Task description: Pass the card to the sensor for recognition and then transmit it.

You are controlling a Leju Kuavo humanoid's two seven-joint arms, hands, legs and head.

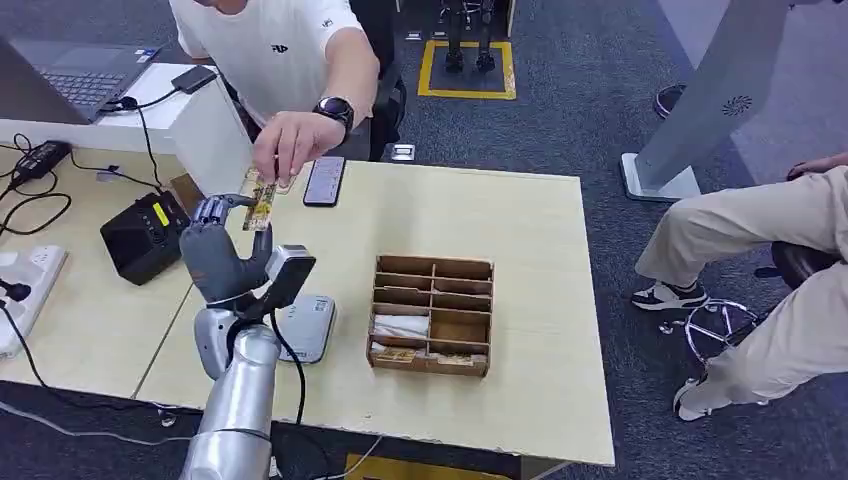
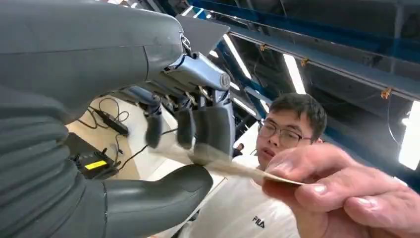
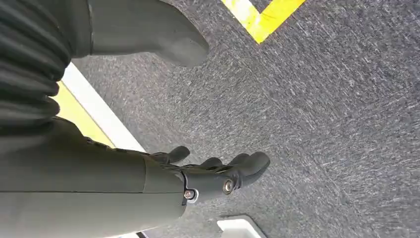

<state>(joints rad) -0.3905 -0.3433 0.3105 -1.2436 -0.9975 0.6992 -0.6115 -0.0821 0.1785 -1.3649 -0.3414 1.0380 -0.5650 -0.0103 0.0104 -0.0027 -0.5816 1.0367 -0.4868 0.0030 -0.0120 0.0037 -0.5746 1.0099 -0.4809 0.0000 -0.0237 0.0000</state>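
My left hand (image 1: 228, 258) is raised over the table's left part, and its fingertips (image 2: 205, 130) and thumb (image 2: 163, 193) pinch one end of a thin yellowish card (image 1: 260, 206). A person's hand (image 1: 292, 143) grips the card's (image 2: 237, 171) other end from the far side of the table, so both hold it. Below my forearm, a flat grey sensor pad (image 1: 308, 326) lies on the table. My right hand (image 3: 218, 176) hangs over the grey carpet with its fingers loosely spread and nothing in it.
A wooden compartment box (image 1: 432, 312) with cards in it stands mid-table. A black device (image 1: 143, 236), a phone (image 1: 324, 180), a laptop (image 1: 80, 75) and a power strip (image 1: 25, 285) are at the left and back. A seated person's legs (image 1: 760, 240) are to the right.
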